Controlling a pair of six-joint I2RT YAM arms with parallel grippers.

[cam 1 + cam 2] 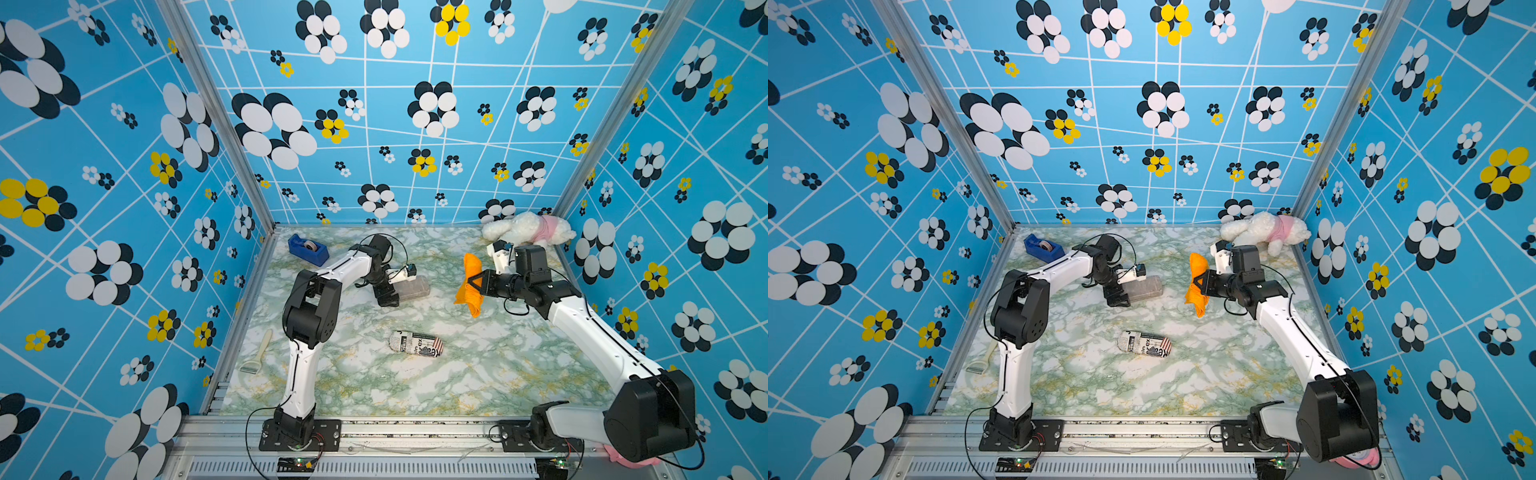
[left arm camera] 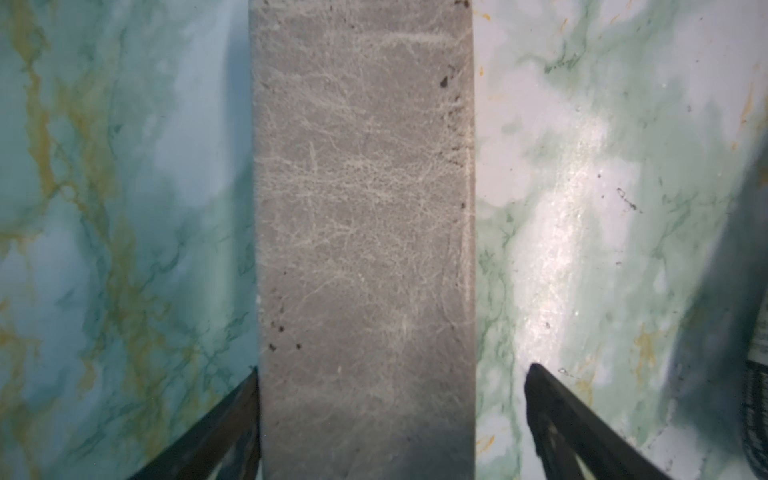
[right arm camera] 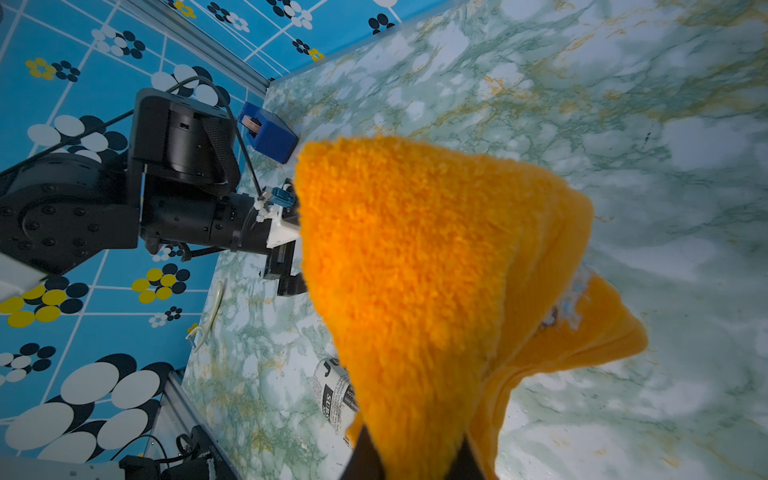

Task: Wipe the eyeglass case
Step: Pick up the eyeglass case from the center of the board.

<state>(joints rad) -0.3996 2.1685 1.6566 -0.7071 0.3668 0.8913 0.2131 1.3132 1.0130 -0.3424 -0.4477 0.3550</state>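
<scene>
I see a bare strip of table [image 1: 498,365] between grey case [image 1: 413,289] and orange cloth [image 1: 471,286]. Newsprint pouch [image 1: 417,343] blocks front-centre. Tape dispenser [image 1: 308,248] and plush toy [image 1: 528,228] fill the back corners, peeler [image 1: 257,353] hugs the left edge.

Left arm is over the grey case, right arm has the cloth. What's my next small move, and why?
Probably close the left gripper on the grey case: its jaws straddle it, one side touching, the other showing a gap, so the case is not pinned. The right gripper clamps the orange cloth, apart from the case, ready to wipe.
</scene>
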